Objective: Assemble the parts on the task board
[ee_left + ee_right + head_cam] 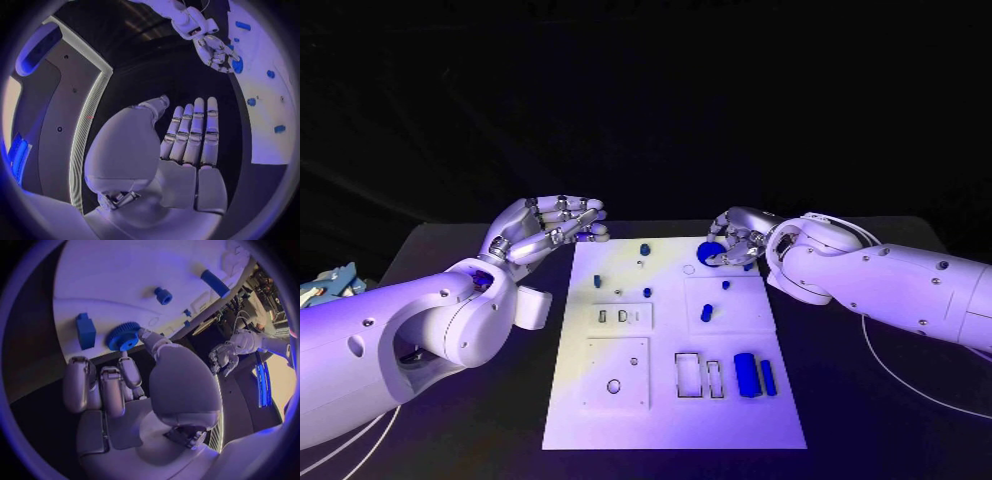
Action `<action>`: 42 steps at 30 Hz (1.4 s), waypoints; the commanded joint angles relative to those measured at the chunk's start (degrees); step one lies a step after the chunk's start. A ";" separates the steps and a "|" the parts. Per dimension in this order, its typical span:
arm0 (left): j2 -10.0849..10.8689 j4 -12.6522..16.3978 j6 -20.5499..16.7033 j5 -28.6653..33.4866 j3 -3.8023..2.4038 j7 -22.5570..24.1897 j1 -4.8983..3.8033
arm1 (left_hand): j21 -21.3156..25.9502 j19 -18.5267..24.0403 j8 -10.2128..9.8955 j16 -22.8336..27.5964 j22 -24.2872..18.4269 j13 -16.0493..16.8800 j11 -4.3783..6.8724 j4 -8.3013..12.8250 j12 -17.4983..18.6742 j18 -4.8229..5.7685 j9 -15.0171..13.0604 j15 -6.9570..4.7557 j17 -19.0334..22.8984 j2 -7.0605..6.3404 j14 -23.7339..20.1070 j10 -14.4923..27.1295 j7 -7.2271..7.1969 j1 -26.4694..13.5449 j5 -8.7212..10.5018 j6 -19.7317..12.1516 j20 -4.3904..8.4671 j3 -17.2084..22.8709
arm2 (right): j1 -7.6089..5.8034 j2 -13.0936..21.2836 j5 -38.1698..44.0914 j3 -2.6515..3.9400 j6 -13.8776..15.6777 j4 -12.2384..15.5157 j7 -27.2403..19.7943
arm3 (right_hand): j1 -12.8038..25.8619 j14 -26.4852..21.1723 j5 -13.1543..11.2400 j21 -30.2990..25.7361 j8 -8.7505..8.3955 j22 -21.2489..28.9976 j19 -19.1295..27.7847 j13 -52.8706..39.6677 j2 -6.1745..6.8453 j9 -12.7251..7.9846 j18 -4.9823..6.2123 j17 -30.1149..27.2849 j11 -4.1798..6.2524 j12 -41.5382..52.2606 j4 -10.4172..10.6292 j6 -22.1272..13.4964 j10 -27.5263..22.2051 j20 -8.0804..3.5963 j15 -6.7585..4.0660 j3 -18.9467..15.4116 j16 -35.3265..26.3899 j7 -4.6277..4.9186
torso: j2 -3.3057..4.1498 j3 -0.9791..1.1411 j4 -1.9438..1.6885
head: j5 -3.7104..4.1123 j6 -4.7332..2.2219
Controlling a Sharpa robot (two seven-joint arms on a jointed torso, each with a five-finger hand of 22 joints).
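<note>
The task board (668,420) lies in the middle of the black table (459,250), a white plate with small blue parts scattered over it. At its far right corner the right hand (737,240) holds a blue gear (123,336), pinched at the rim between thumb and a finger; in the head view the fingers hide only the right part of the gear, and whether it touches the board cannot be told. Just beside it in the right wrist view lies a blue block (85,330), with a small blue peg (164,295) and a blue cylinder (214,282) farther off. The left hand (548,228) hovers off the board's far left corner, holding nothing, its fingers straight and side by side in its wrist view.
</note>
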State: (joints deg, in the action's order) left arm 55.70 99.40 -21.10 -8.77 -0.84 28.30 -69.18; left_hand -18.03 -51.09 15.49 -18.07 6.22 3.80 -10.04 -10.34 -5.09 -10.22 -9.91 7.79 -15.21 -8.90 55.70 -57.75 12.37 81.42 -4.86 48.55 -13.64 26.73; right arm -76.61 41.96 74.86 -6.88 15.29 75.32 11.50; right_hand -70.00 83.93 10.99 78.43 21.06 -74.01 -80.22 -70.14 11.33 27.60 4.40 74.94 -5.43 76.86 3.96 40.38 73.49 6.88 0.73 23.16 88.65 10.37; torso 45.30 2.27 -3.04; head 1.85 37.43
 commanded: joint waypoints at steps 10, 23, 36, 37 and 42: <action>-0.04 -0.06 1.15 0.08 -0.03 0.26 -0.05 | 0.19 -0.10 -0.34 0.40 -0.05 0.00 -0.41 -0.02 0.21 -0.28 -0.05 0.00 -0.10 0.01 -0.38 0.02 1.08 -0.15 0.15 -0.52 -0.35 0.32 | 0.18 0.39 0.83 -0.07 -1.09 0.04 0.30 | -1.16 5.48 0.61 0.71 1.13 -0.76 -0.56 -0.94 -0.62 0.33 -0.75 12.37 -0.04 0.97 -0.09 0.54 0.62 0.31 0.49 0.47 0.53 -0.07 | 0.00 0.04 0.00 | -0.08 0.17; -0.04 -0.13 1.18 0.08 -0.03 0.23 -0.05 | 0.19 -0.10 -0.34 0.40 -0.05 0.00 -0.41 -0.02 0.21 -0.28 -0.05 0.00 -0.10 0.01 -0.38 0.02 1.08 -0.15 0.15 -0.52 -0.35 0.32 | 0.22 0.58 1.02 -0.07 -0.32 0.53 -0.65 | -2.76 5.63 -1.55 1.46 3.63 -2.12 -1.12 -3.47 -3.14 0.23 -0.96 13.14 0.81 2.70 -1.82 4.90 2.78 -0.16 -0.14 7.30 0.79 -1.00 | 0.02 0.03 -0.01 | 0.02 0.22; -0.04 -0.17 1.30 0.15 -0.03 0.16 -0.05 | 0.22 -0.13 -0.43 0.54 -0.14 0.01 -0.46 0.24 0.47 -0.28 -0.06 0.03 -0.31 0.01 -0.38 -0.03 1.14 -0.21 0.19 -0.56 -0.36 0.63 | 0.33 0.50 8.40 -0.06 7.71 2.60 -0.81 | -0.19 5.77 -1.05 2.86 4.19 -4.22 -2.38 -5.16 -2.00 -0.02 -1.42 13.71 1.84 3.73 -2.28 7.81 4.71 -1.07 -1.09 9.35 0.96 -2.15 | 0.02 0.04 0.02 | -0.06 0.18; -0.04 -0.18 1.31 0.16 -0.03 0.15 -0.05 | 0.22 -0.13 -0.43 0.54 -0.14 0.01 -0.46 0.24 0.47 -0.28 -0.06 0.03 -0.31 0.01 -0.38 -0.03 1.14 -0.21 0.19 -0.56 -0.36 0.63 | 0.34 0.54 9.25 -0.06 8.35 3.04 -0.79 | 0.04 5.76 -1.02 2.88 4.16 -4.27 -2.41 -5.24 -1.78 -0.04 -1.43 13.69 1.87 3.78 -2.25 7.88 4.80 -1.10 -1.12 9.31 0.95 -2.19 | 0.02 0.04 0.02 | -0.06 0.18; -0.08 -0.31 1.34 0.22 -0.03 0.15 -0.04 | 0.22 -0.13 -0.43 0.54 -0.14 0.01 -0.46 0.24 0.47 -0.28 -0.06 0.03 -0.31 0.01 -0.38 -0.03 1.14 -0.21 0.19 -0.56 -0.36 0.63 | 0.34 0.87 13.71 -0.01 11.39 6.37 -0.28 | 0.45 5.78 -1.04 2.99 4.12 -4.44 -2.52 -5.41 -1.37 -0.07 -1.47 13.77 1.93 3.87 -2.18 8.04 4.99 -1.15 -1.17 9.23 0.98 -2.25 | 0.02 0.02 -0.05 | -0.20 0.12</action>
State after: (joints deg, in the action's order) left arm 55.71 99.10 -20.96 -8.72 -0.84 28.14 -69.18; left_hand -18.03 -51.09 15.27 -17.86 6.13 3.80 -10.04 -10.02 -4.82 -10.22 -9.91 7.79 -15.47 -8.90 55.70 -57.75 12.37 81.42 -4.86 48.55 -13.64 27.05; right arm -76.28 42.83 82.84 -6.95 22.38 80.87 11.03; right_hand -69.95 83.93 9.78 81.09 24.65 -74.93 -82.18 -74.96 9.82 27.42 3.51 74.92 -3.50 80.35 1.44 46.34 78.12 5.74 -0.13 32.53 89.32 9.99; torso 45.33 2.31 -3.04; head 1.72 37.56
